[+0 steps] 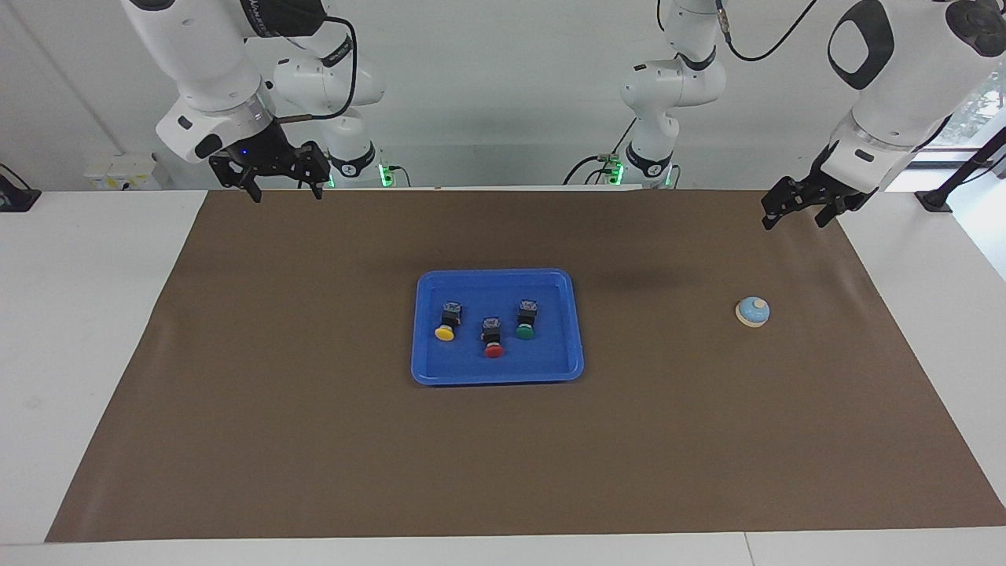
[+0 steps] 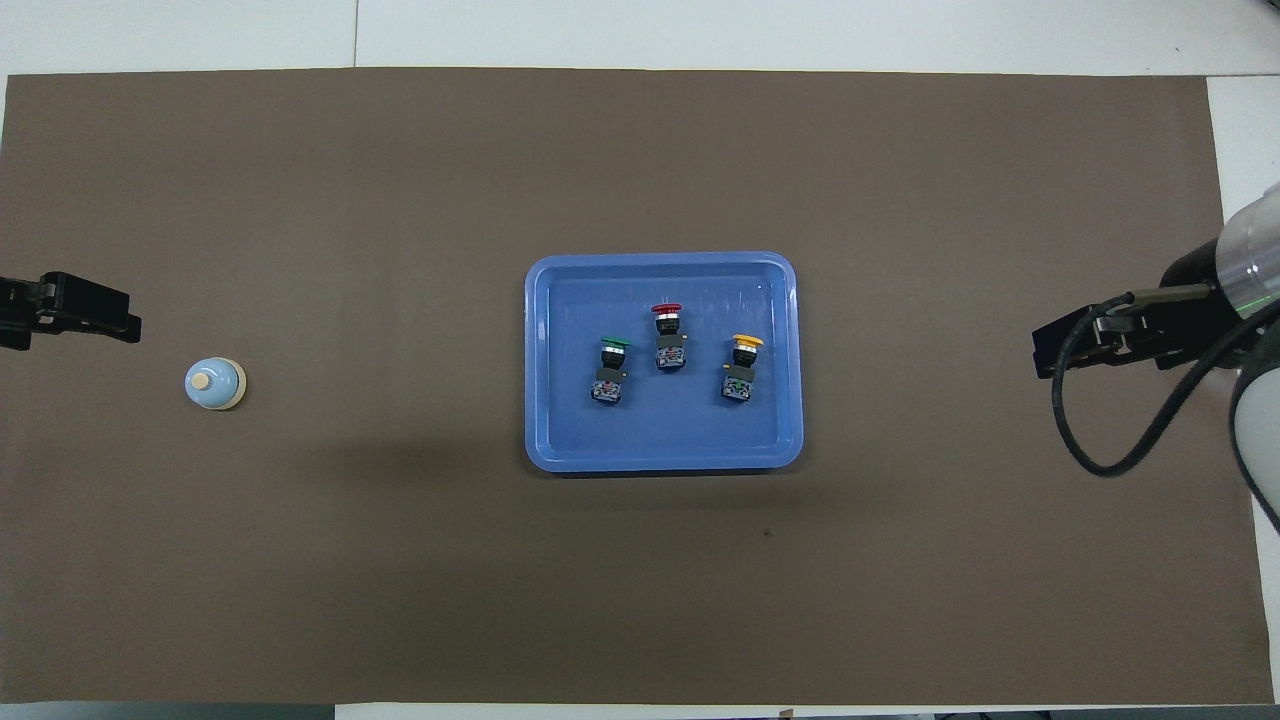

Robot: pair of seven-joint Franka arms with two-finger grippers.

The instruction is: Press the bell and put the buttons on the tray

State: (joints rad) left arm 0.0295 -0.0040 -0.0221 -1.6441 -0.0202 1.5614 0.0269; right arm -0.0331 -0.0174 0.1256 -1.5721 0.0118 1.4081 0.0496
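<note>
Both pincers are hanging in the air, each at its own end of the table. Right gripper (image 1: 284,187) is hovering over the mat at the right arm's end, its two fingers (image 1: 255,191) pointing down with a clear gap between them and nothing in it. Left gripper (image 1: 795,211) is hovering over the mat's corner at the left arm's end, pointing down, fingers likewise apart and empty; in the overhead view it (image 2: 118,322) is showing as a dark block near the bell.

All three buttons are lying on their sides inside the blue tray (image 1: 579,330), which is sitting in the middle of the brown mat (image 1: 314,440). Yellow button (image 1: 447,322) is resting toward the right arm's end of the tray, green button (image 1: 526,319) toward the left arm's end, and red button (image 1: 492,337) between them, slightly farther from the robots. None is touching another, and each cap is pointing away from the robots. That spacing looks like the result of separate placements, each given its own spot.

The bell (image 1: 753,311) is standing upright on the mat, well apart from the tray, toward the left arm's end, where the left arm is the natural one to press it.

Judging from this layout, the placing part is looking finished; whether the bell has been pressed cannot be read here. With both hands empty and clear of everything, the arms are appearing to wait.
</note>
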